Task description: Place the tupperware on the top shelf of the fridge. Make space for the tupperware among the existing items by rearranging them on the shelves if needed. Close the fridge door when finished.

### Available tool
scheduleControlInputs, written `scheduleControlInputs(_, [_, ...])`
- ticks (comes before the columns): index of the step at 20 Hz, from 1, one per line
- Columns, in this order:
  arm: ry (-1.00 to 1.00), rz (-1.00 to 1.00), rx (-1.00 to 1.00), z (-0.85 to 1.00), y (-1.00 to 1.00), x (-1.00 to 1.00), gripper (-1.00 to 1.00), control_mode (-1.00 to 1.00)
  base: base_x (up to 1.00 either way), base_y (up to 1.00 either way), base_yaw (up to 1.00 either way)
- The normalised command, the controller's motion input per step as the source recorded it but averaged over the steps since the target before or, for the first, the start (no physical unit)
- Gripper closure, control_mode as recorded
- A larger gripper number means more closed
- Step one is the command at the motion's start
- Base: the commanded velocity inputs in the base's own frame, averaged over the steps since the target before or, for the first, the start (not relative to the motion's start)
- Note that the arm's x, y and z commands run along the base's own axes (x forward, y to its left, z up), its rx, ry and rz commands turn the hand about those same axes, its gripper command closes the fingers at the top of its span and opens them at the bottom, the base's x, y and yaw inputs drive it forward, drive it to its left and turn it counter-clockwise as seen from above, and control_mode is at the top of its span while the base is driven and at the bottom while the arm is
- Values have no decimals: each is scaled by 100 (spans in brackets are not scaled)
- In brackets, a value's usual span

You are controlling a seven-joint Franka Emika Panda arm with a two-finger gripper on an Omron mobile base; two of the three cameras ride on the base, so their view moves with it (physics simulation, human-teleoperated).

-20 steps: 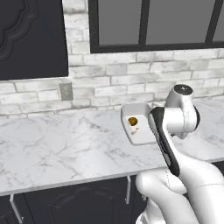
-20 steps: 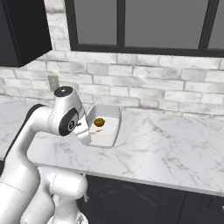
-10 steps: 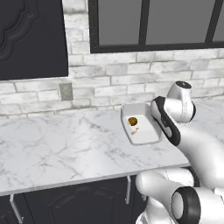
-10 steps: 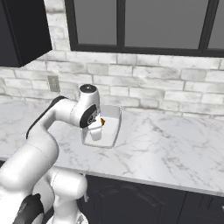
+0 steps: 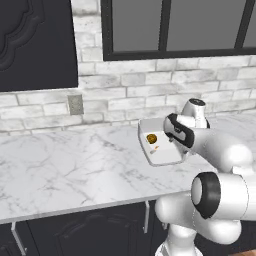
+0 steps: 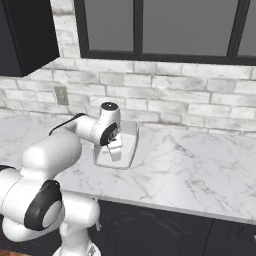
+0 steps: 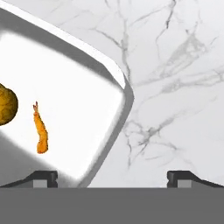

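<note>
While the tupperware [image 5: 162, 145] sits flat on the marble counter [image 5: 70, 170], just below the brick wall w/ the window, you have the gripper [image 7: 111, 177] hovering right over its near-right edge. Fingertips [image 7: 43, 177] stand wide apart, one over the white floor of the box, the other over bare marble, so the rim [image 7: 124, 94] runs between them. Nothing is gripped; jaws are open and empty. That straddle looks deliberate: a thin wall is the only part narrow enough to pinch on a wide, shallow box.

Contents: a round brown piece [image 7: 6, 105] and a small orange shrimp [image 7: 40, 131], both loose, no lid seen. Expect them to slide if you tilt the box on lift.

Right base view: arm [image 6: 85, 130] is folded low across the box. Fridge not in sight; judge task at its first stage, pickup not yet made.
</note>
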Motion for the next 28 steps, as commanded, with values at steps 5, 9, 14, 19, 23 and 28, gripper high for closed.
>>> scheduleControlInputs(5, [0,0,0,-63,0,47,-100,-100,0,0,0])
scheduleControlInputs(9, [0,0,0,-48,0,48,-100,-100,0,0,0])
scheduleControlInputs(14, [0,-1,0,-32,9,27,100,-100,0,0,0])
scheduleControlInputs(19, [-1,-3,0,2,1,-10,100,-100,0,0,0])
scheduleControlInputs(23, [-11,-2,0,65,13,-83,100,-100,0,0,0])
scheduleControlInputs(28, [-32,-2,0,100,3,-100,100,-100,0,0,0])
